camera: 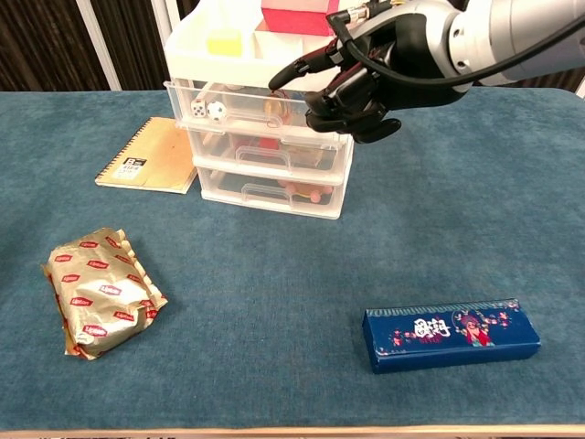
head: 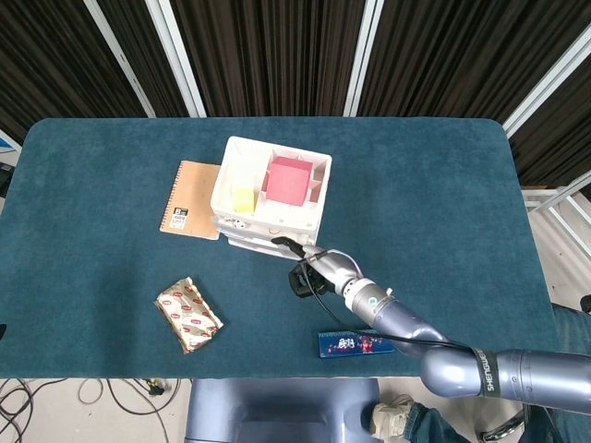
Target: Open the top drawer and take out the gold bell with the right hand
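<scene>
Right hand (camera: 366, 87) hovered at front right of the drawer unit (camera: 270, 137), level with the top drawer (camera: 247, 114). One finger stretched out leftward over the top drawer front, the rest curled in; nothing seen in the grasp. Could not tell if the fingertip touched the drawer. In the head view the right hand (head: 309, 268) sat just in front of the unit's near edge, arm running down to the lower right.

Top drawer looked slid out slightly, with dice (camera: 208, 109) and an orange-gold item behind the clear front, partly hidden by the hand; could not tell for sure that this was the gold bell. Middle and bottom drawers closed, reddish items inside. Tray on top of the unit held a pink box (head: 289, 180) and a small yellow block (head: 243, 198).

Spiral notebook (camera: 151, 155) lay just left of the unit. Gold foil snack pack (camera: 99, 291) near front left of the tabletop (camera: 274, 302). Blue patterned box (camera: 450, 334) near front right, well apart from the unit. Left hand not visible.
</scene>
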`<action>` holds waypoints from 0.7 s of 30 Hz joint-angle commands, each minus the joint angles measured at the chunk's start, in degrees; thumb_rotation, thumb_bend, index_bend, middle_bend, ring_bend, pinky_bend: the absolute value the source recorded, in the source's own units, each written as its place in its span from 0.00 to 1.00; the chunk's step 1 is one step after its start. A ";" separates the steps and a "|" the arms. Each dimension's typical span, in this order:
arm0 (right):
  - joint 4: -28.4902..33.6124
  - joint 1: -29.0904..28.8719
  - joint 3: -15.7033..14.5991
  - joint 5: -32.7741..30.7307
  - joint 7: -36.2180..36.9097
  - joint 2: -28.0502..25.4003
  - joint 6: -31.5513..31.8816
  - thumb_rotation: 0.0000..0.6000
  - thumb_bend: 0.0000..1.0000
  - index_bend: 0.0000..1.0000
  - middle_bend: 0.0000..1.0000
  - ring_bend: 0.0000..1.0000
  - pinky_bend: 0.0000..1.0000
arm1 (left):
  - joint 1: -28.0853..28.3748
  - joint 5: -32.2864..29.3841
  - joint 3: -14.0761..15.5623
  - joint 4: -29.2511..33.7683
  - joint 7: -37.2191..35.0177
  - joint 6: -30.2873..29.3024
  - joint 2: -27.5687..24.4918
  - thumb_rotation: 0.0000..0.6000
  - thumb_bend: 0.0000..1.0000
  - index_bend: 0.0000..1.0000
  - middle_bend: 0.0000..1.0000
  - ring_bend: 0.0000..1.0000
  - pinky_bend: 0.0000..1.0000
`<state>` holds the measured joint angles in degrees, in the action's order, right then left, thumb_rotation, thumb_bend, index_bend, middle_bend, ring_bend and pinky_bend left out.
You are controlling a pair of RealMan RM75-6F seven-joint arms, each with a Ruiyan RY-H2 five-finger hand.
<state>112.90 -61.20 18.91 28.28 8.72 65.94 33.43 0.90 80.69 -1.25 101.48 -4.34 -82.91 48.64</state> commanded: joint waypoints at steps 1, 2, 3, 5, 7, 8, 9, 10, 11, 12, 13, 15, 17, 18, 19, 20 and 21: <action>-0.91 -1.25 -0.70 -0.98 0.13 -0.21 -1.08 1.00 0.73 0.10 0.79 0.90 0.93 | 0.01 -0.02 -0.01 -0.03 -0.01 0.01 0.00 1.00 0.25 0.12 0.00 0.01 0.00; -1.07 -1.63 -0.95 -1.18 0.02 -0.33 -1.29 1.00 0.73 0.10 0.79 0.90 0.93 | 0.02 -0.06 -0.02 -0.04 -0.02 0.04 0.00 1.00 0.25 0.12 0.00 0.01 0.00; -1.15 -1.85 -1.10 -1.30 -0.05 -0.42 -1.37 1.00 0.73 0.10 0.80 0.90 0.93 | 0.03 -0.10 -0.02 -0.04 -0.03 0.07 0.00 1.00 0.25 0.12 0.00 0.01 0.00; -1.20 -2.42 -1.45 -1.70 -0.16 -0.68 -1.28 1.00 0.73 0.09 0.80 0.91 0.93 | 0.06 -0.17 -0.03 -0.06 -0.03 0.15 0.01 1.00 0.25 0.12 0.00 0.01 0.00; -1.11 -2.94 -1.86 -2.17 -0.20 -0.94 -1.11 1.00 0.73 0.09 0.80 0.91 0.93 | 0.07 -0.15 0.00 -0.08 0.02 0.19 0.02 1.00 0.25 0.12 0.00 0.01 0.00; -1.10 -3.22 -2.12 -2.43 -0.21 -1.04 -1.08 1.00 0.73 0.08 0.80 0.91 0.93 | 0.08 -0.11 0.02 -0.09 0.06 0.21 0.03 1.00 0.25 0.12 0.00 0.01 0.00; -1.13 -3.42 -2.34 -2.64 -0.21 -1.10 -1.06 1.00 0.73 0.08 0.80 0.91 0.93 | 0.09 -0.08 0.05 -0.08 0.10 0.25 0.03 1.00 0.25 0.12 0.00 0.01 0.00; -1.36 -3.83 -2.90 -2.94 -0.58 -1.24 -0.98 1.00 0.73 0.07 0.80 0.91 0.93 | 0.07 -0.09 0.03 -0.03 0.12 0.18 0.01 1.00 0.25 0.12 0.00 0.01 0.00; -1.40 -4.19 -3.27 -3.16 -0.95 -1.33 -0.70 1.00 0.73 0.07 0.81 0.91 0.93 | 0.05 -0.12 0.00 0.01 0.12 0.11 0.00 1.00 0.25 0.12 0.00 0.01 0.00; -1.35 -4.39 -3.46 -3.33 -1.10 -1.37 -0.51 1.00 0.73 0.06 0.81 0.92 0.94 | 0.05 -0.13 -0.01 0.03 0.13 0.09 -0.01 1.00 0.25 0.12 0.00 0.01 0.00; -1.22 -4.66 -3.72 -3.52 -1.38 -1.48 -0.14 1.00 0.73 0.05 0.81 0.92 0.94 | 0.04 -0.15 -0.01 0.04 0.11 0.08 -0.02 1.00 0.25 0.12 0.00 0.01 0.00; -0.99 -4.95 -4.03 -3.77 -1.70 -1.62 0.43 1.00 0.73 0.04 0.81 0.92 0.94 | 0.04 -0.17 0.00 0.04 0.12 0.11 -0.01 1.00 0.25 0.12 0.00 0.01 0.00; -0.67 -5.31 -4.37 -4.16 -2.04 -1.78 0.99 1.00 0.73 0.03 0.81 0.92 0.94 | 0.05 -0.19 0.02 0.02 0.14 0.18 -0.01 1.00 0.25 0.12 0.00 0.01 0.00; -0.52 -5.52 -4.55 -4.38 -2.20 -1.91 1.11 1.00 0.73 0.02 0.81 0.92 0.94 | 0.07 -0.18 0.03 0.02 0.16 0.21 0.01 1.00 0.25 0.12 0.00 0.01 0.00; -0.42 -5.65 -4.64 -4.53 -2.27 -2.00 1.14 1.00 0.73 0.02 0.81 0.92 0.94 | 0.08 -0.16 0.03 0.02 0.17 0.21 0.01 1.00 0.25 0.12 0.00 0.01 0.00; -0.29 -5.83 -4.75 -4.76 -2.32 -2.14 1.19 1.00 0.73 0.02 0.81 0.92 0.94 | 0.08 -0.14 0.04 0.03 0.20 0.21 0.02 1.00 0.25 0.12 0.00 0.01 0.00; -0.22 -5.93 -4.80 -4.90 -2.35 -2.23 1.24 1.00 0.73 0.02 0.81 0.92 0.94 | 0.08 -0.12 0.05 0.03 0.22 0.22 0.02 1.00 0.25 0.12 0.00 0.01 0.00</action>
<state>112.62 -67.08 14.15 23.43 6.40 63.77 34.64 0.98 80.56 -1.20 101.51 -4.12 -82.70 48.66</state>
